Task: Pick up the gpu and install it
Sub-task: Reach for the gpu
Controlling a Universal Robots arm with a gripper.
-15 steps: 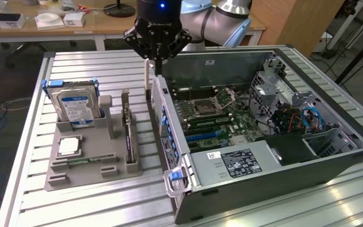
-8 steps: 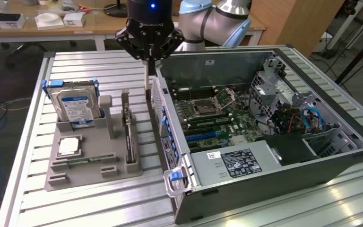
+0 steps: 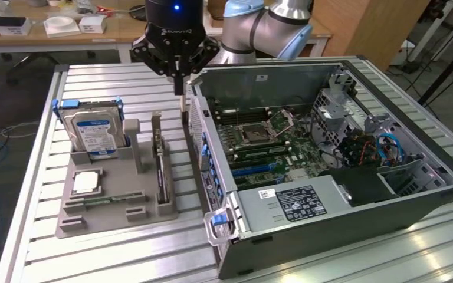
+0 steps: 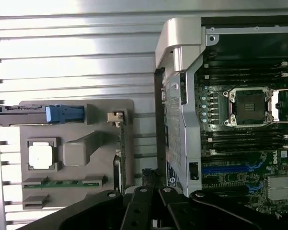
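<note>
Exterior view: one gpu (image 3: 160, 171), one pincer (image 3: 179, 88).

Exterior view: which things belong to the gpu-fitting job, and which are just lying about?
Job: gripper; gpu, standing on edge in the grey tray; open computer case.
Lying about: hard drive; processor chip; memory stick; white boxes behind.

Bright, even indoor light falls from overhead. The slatted metal table (image 3: 116, 259) throws pale glare, strongest in the wrist view, where its slats nearly wash out. Soft shadows sit beneath the grey tray (image 3: 104, 223) and deep inside the computer case (image 3: 353, 231).
</note>
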